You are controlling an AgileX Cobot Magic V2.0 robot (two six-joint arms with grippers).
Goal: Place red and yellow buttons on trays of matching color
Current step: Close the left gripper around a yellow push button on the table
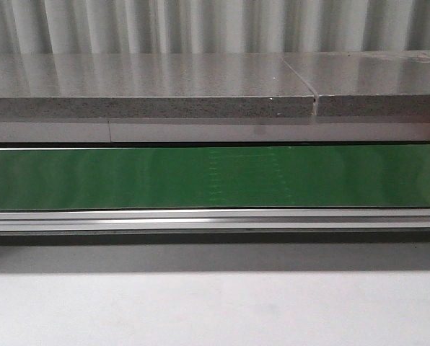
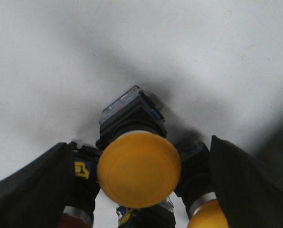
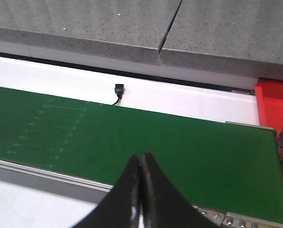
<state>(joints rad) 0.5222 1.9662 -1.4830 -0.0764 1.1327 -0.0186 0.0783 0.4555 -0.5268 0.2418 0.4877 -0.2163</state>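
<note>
Left gripper (image 2: 140,190) wide around yellow button (image 2: 139,169); right gripper (image 3: 140,190) pressed together, holding nothing, above green belt (image 3: 132,137).

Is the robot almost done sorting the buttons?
Hard to say. Already placed: possibly one dark item on the red tray, unclear. In hand: the left gripper, jaws apart, straddles a yellow button among others on the white surface. The right gripper, jaws shut, is empty over the green belt. Only the edge of a yellow tray visible.

front: faces forward, low over green belt (image 1: 215,176), mid range
left wrist: straight down, very close on white table (image 2: 61,57)
right wrist: angled down, belt (image 3: 132,137) shared with front
</note>
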